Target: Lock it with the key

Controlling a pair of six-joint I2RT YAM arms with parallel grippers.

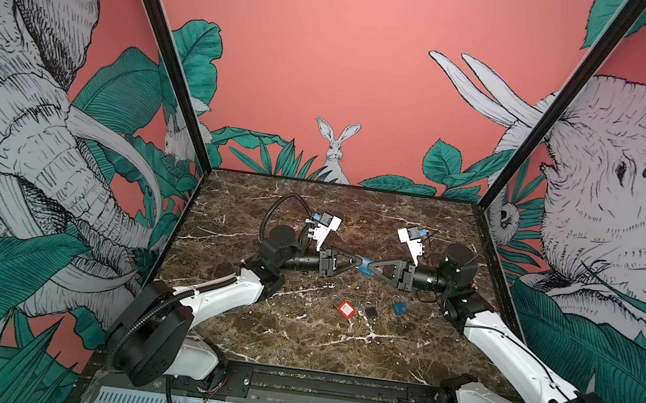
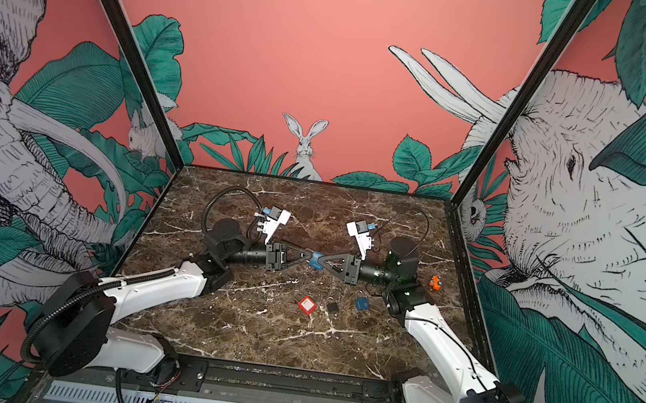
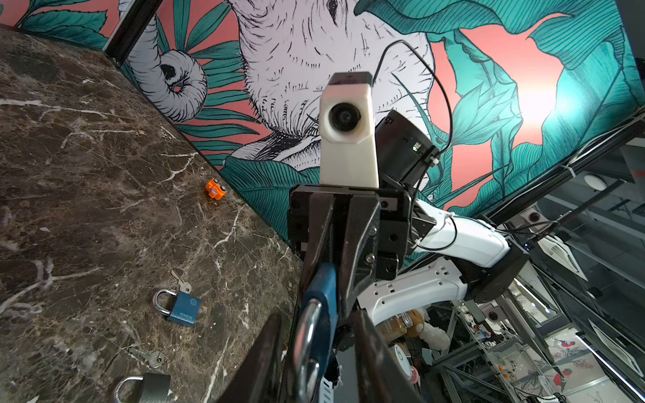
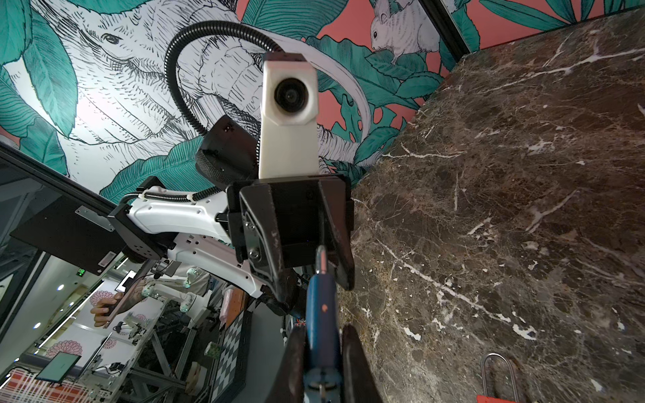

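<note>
Marble tabletop (image 1: 296,333), jungle-mural walls (image 1: 329,65); right gripper (image 1: 372,268) clamps blue padlock (image 1: 365,266), left gripper (image 1: 359,262) parted.

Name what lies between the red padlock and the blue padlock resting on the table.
A black padlock sits between the red padlock and the blue padlock, shown in both top views.

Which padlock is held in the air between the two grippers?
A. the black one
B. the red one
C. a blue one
C: the right gripper grips a blue padlock in the air, while the red padlock and the black padlock lie on the table.
</note>
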